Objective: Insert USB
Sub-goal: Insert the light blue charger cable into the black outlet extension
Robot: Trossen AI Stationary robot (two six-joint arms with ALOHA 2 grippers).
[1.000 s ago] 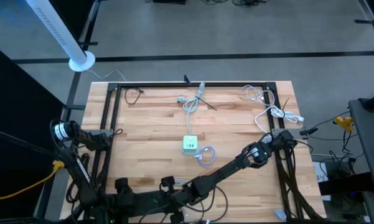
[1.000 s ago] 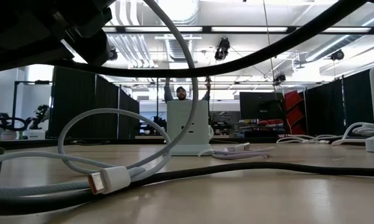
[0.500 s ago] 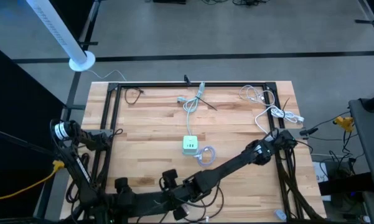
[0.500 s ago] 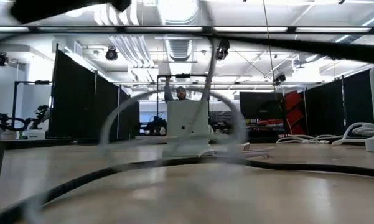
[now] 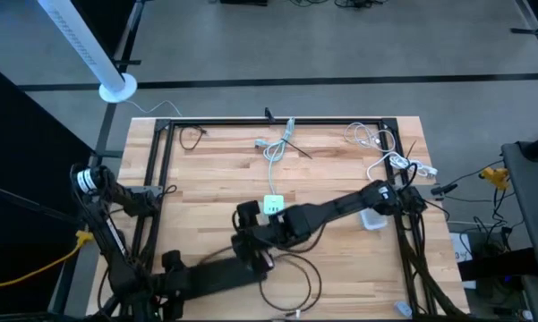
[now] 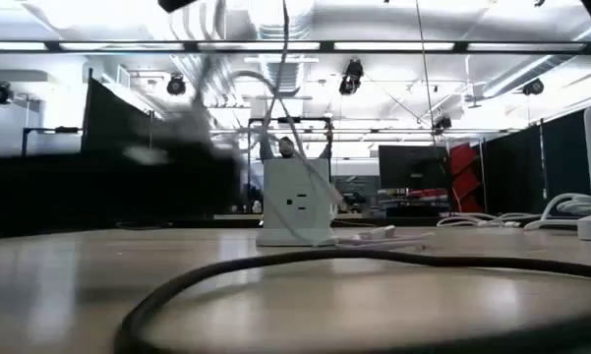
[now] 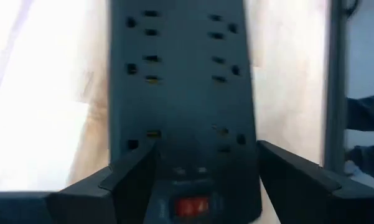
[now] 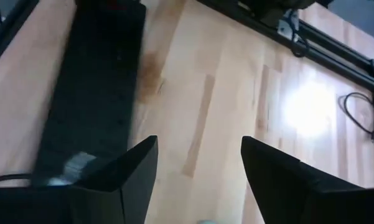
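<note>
Left wrist view: black power strip (image 7: 182, 93), no legible labels.

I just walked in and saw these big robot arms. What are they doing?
Two robot arms are working at a wooden table, and the job is to plug in a USB. Right now only the left arm holds anything. The right pincer is open above the wood, beside a black power strip and close to the white charger block. The left pincer is gripping the power strip.
</note>
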